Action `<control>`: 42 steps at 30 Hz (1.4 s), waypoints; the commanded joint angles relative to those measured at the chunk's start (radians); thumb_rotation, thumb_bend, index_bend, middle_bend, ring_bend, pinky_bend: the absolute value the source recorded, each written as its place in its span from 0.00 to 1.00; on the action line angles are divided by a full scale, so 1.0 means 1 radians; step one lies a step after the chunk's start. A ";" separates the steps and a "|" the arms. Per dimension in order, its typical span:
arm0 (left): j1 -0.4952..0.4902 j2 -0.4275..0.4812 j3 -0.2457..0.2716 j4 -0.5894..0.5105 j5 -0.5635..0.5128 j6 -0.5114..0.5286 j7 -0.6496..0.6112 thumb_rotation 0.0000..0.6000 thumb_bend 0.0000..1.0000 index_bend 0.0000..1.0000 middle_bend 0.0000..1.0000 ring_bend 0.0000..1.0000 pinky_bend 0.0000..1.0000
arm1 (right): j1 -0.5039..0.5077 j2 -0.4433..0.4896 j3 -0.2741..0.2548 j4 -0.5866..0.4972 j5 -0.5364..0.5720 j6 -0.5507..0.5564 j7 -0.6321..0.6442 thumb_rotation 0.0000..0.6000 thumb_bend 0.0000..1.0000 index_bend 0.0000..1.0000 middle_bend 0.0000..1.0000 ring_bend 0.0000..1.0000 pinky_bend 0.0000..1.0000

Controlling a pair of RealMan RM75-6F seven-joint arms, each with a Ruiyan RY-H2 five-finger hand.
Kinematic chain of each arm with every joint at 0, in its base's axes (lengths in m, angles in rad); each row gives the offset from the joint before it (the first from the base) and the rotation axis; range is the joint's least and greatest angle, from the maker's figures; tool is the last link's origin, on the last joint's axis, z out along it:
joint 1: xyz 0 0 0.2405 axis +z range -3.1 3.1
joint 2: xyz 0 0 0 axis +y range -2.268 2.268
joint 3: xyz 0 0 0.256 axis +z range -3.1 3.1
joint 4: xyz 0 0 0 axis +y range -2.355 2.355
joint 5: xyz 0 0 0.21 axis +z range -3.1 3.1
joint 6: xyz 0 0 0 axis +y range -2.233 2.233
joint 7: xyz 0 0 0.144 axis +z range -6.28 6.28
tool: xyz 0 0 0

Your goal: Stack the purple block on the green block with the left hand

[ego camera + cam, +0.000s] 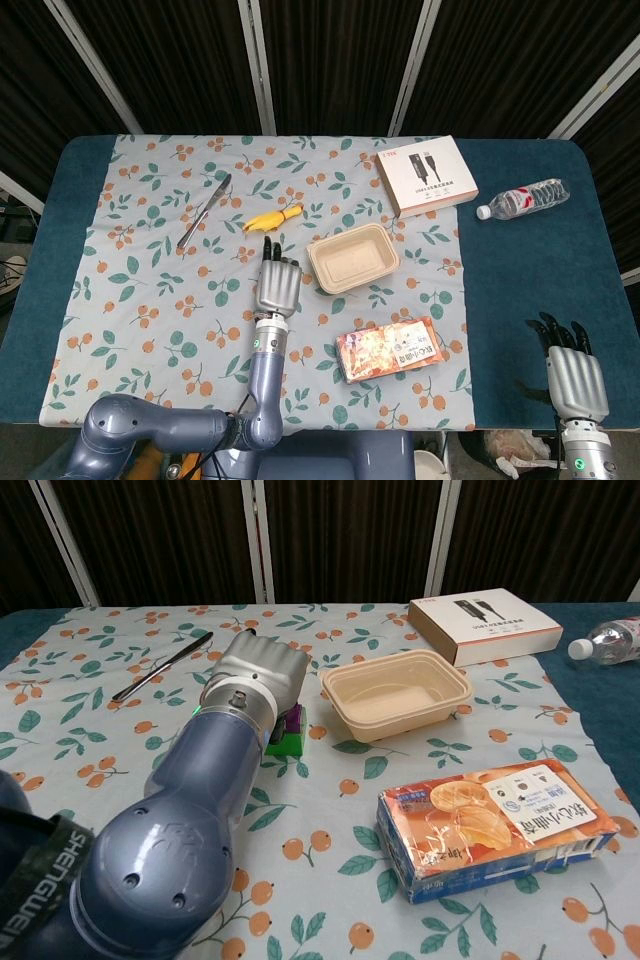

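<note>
Purple block (292, 720) sits on green block (287, 743), on table (520, 280) just left of beige tray (396, 692). Left robot hand (262, 672) directly over stack, hiding it; grip not visible, cannot tell. Right robot hand (574, 372) well apart, fingers spread, empty.

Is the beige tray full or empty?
Empty. Both views show the tray's bare beige bottom, with nothing lying inside it.

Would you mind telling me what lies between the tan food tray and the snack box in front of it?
Only bare floral cloth lies between the tan food tray and the snack box, as the chest view shows; they stand apart.
</note>
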 commanded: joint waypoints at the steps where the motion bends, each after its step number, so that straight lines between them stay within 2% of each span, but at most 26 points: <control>1: 0.001 -0.008 0.002 0.014 0.007 -0.007 -0.006 1.00 0.37 0.61 0.43 0.13 0.06 | -0.001 0.000 -0.002 0.002 -0.001 0.000 0.002 1.00 0.15 0.21 0.13 0.18 0.00; 13: 0.023 -0.027 0.017 0.056 0.026 -0.018 -0.013 1.00 0.37 0.60 0.42 0.13 0.06 | 0.002 -0.001 -0.002 0.003 0.004 -0.004 0.000 1.00 0.15 0.21 0.13 0.18 0.00; 17: 0.030 -0.027 0.020 0.060 0.033 -0.023 -0.015 1.00 0.37 0.57 0.41 0.13 0.06 | 0.002 -0.003 -0.002 0.002 0.005 -0.003 -0.004 1.00 0.15 0.21 0.13 0.18 0.00; 19: 0.032 -0.025 0.018 0.057 0.041 -0.021 -0.016 1.00 0.37 0.52 0.40 0.13 0.06 | 0.003 -0.003 -0.002 0.002 0.006 -0.003 -0.006 1.00 0.15 0.21 0.13 0.18 0.00; 22: 0.029 -0.014 0.012 0.030 0.064 -0.009 -0.015 1.00 0.37 0.48 0.39 0.12 0.06 | 0.004 -0.004 -0.002 0.002 0.007 -0.006 -0.007 1.00 0.15 0.21 0.13 0.18 0.00; 29: 0.029 0.023 0.009 -0.059 0.113 0.039 0.012 1.00 0.36 0.49 0.38 0.12 0.06 | 0.007 -0.005 -0.004 -0.001 0.005 -0.007 -0.015 1.00 0.15 0.21 0.13 0.18 0.00; 42: 0.050 0.051 0.010 -0.116 0.090 0.071 0.074 1.00 0.36 0.49 0.33 0.11 0.06 | 0.004 0.000 -0.008 -0.009 0.001 -0.004 -0.011 1.00 0.15 0.21 0.14 0.19 0.00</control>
